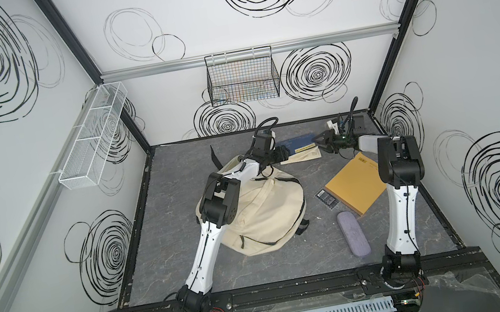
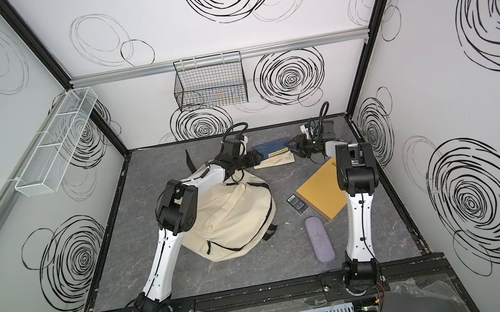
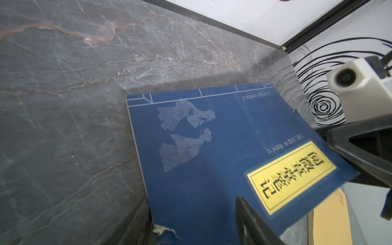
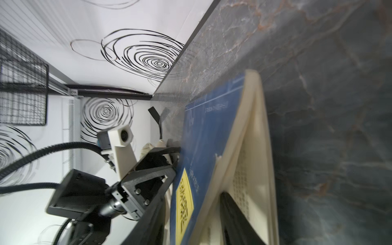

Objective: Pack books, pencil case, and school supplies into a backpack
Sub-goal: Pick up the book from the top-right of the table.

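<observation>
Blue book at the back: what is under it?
Under the blue book, cream printed pages stick out; the right wrist view shows them fanned. The cover hides whether they are its own or another book's, and anything lower.

Both arms reach forward, left gripper (image 1: 284,153) and right gripper (image 1: 319,144) facing each other, jaws parted.

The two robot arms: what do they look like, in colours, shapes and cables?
The left arm and the right arm have white shells on the long links and black joint housings, with a thin black cable along each. The left gripper and the right gripper have black triangular frame fingers. Each wrist carries an off-white camera block and a black ribbed hose.
</observation>
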Motion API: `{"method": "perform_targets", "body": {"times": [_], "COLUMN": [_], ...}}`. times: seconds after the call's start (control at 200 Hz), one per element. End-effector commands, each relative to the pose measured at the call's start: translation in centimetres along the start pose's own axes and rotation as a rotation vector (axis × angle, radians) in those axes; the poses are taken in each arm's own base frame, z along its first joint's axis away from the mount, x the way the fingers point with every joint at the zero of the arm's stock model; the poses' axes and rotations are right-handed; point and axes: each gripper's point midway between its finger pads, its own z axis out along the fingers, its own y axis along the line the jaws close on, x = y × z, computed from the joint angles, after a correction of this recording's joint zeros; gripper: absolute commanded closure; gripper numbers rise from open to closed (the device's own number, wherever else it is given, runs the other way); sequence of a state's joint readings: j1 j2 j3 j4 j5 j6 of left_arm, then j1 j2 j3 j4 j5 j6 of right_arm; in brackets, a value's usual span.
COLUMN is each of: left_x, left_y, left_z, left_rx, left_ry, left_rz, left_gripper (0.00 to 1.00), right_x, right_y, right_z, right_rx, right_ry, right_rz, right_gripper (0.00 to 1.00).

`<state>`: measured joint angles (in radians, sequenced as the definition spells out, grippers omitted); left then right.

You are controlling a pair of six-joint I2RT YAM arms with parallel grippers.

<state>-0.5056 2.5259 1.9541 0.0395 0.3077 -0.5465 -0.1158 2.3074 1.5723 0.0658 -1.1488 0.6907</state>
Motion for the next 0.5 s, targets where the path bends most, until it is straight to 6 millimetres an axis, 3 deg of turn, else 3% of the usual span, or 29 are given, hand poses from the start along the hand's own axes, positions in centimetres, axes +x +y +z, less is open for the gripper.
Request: {"method": "perform_targets", "body": {"times": [0.0,0.115,0.245,0.385,0.495], "left_x": [-1.8,-1.4,-1.4,-2.5,-4.5], "left_y": [-3.5,-3.4,-3.4,-4.2,-5.0], "left_z": [-1.3,-1.1,-1.1,-2.0,-3.9], "left_rx": [0.089,0.086,0.089,0.101,0.113], "left_ry": [-0.040,-0.034,-0.033,-0.054,-0.097], "left_rz": [0.039,0.044,0.040,0.046,0.056], "left_gripper": [0.35,0.35,0.35,0.34,0.33], "right_x": [0.8,1.2,1.0,0.3,-0.5], "right_y": [0.3,0.1,-0.5,-1.8,-0.8], "right_z": [0.7,1.3,1.4,0.8,-0.5], "right_rx": [-0.023,-0.030,0.000,0.079,0.085], "right_ry": [0.041,0.060,0.057,0.053,0.032], "right_rz": [0.001,0.005,0.007,0.026,0.026], "right_gripper": [0.51,0.53,0.68,0.94,1.00]}}
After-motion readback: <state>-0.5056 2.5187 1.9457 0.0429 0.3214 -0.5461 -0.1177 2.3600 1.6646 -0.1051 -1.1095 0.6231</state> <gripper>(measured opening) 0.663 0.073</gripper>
